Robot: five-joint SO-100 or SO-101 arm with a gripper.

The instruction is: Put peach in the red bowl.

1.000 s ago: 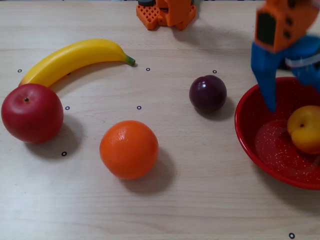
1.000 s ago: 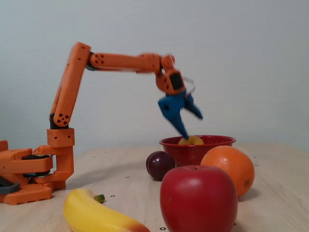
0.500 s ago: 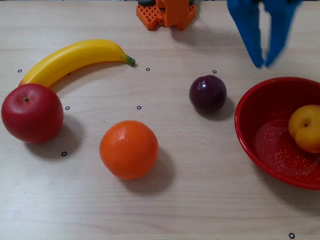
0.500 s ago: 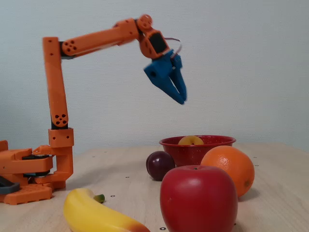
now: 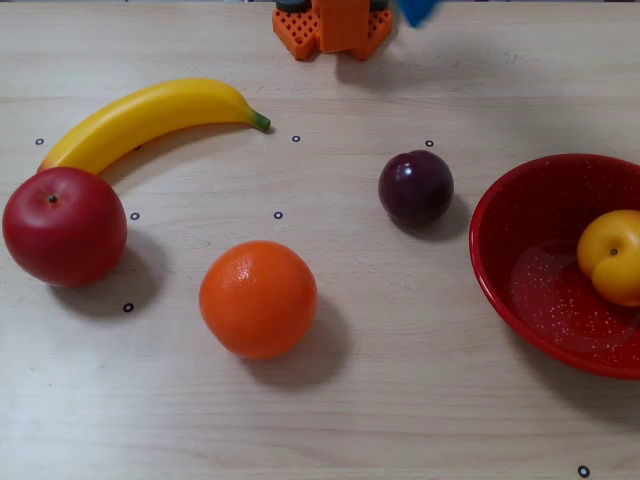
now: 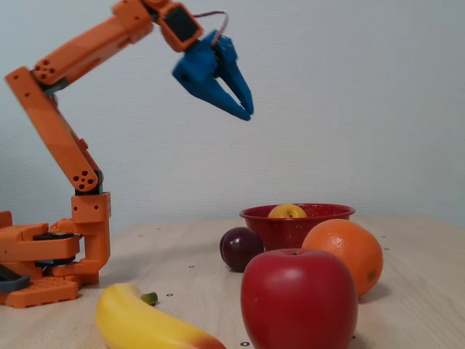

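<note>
Resting in red bowl (image 5: 497, 262), peach (image 5: 610, 257) lies away from tool (image 6: 245, 110).

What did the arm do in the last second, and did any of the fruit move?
The gripper rose from just above the red bowl and swung back toward its base, its fingers closing nearly together, holding nothing. In the top-down fixed view only a blue tip remains at the upper edge. The peach turned slightly inside the bowl. Plum, orange, apple and banana stayed put.
</note>
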